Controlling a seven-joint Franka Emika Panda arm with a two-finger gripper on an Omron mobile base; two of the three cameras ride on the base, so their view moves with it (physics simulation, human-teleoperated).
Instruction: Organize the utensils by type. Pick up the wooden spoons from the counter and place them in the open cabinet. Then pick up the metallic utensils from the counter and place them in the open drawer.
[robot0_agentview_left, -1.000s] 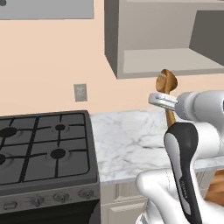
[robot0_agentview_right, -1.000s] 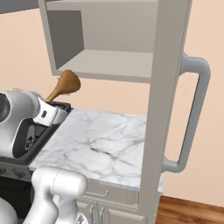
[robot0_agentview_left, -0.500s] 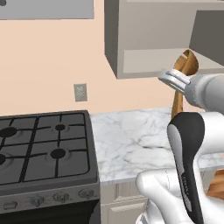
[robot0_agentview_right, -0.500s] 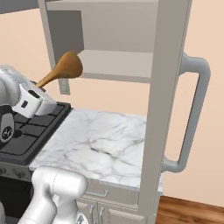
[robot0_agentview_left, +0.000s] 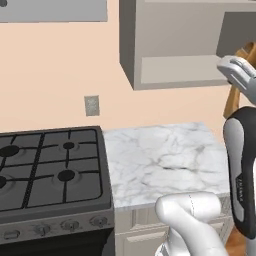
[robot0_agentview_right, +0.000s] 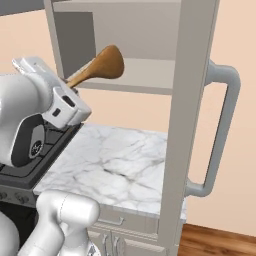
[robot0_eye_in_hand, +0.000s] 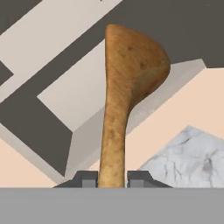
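My gripper (robot0_eye_in_hand: 112, 180) is shut on the handle of the orange-brown wooden spoon (robot0_eye_in_hand: 127, 83), whose round bowl points away from the hand. In the right base view the wooden spoon (robot0_agentview_right: 102, 66) is raised high over the counter (robot0_agentview_right: 115, 165), its bowl level with the front of the open cabinet's lower shelf (robot0_agentview_right: 145, 75). The left base view has the spoon (robot0_agentview_left: 236, 95) at the right edge, level with the cabinet's lower part, partly behind my white wrist. The white marble counter (robot0_agentview_left: 160, 157) below is bare of utensils. The metallic utensils and the open drawer are out of view.
A black gas stove (robot0_agentview_left: 47, 175) adjoins the counter on the left. The cabinet's open door (robot0_agentview_right: 192, 100) with a long curved handle (robot0_agentview_right: 220, 130) stands at the right, close to the spoon's side. A wall outlet (robot0_agentview_left: 91, 105) sits above the stove.
The hand has lifted the wooden spoon up and toward the cabinet; its bowl rose from just below the cabinet to the level of the cabinet's lower shelf.
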